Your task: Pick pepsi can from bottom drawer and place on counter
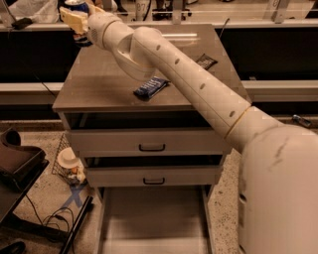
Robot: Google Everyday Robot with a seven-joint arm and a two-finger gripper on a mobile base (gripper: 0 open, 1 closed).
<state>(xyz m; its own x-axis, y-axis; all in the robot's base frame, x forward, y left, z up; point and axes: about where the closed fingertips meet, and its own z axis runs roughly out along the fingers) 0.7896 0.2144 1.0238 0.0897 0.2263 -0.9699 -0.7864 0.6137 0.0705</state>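
Note:
My gripper (74, 19) is at the far left back corner of the counter (104, 79), held above its edge. Its pale yellow fingers (69, 18) are shut on the pepsi can (79, 6), a dark blue can of which only the top part shows above them. The can hangs in the air, not resting on the counter. My long white arm reaches diagonally from the lower right across the counter. The bottom drawer (154, 223) is pulled out, and its flat grey floor is bare.
A flat blue snack wrapper (150, 88) lies mid-counter and a black snack packet (205, 61) near the right back. The two upper drawers (151, 144) are nearly closed. On the floor at left stand a wire basket with a cup (67, 166), a dark seat (17, 163) and cables.

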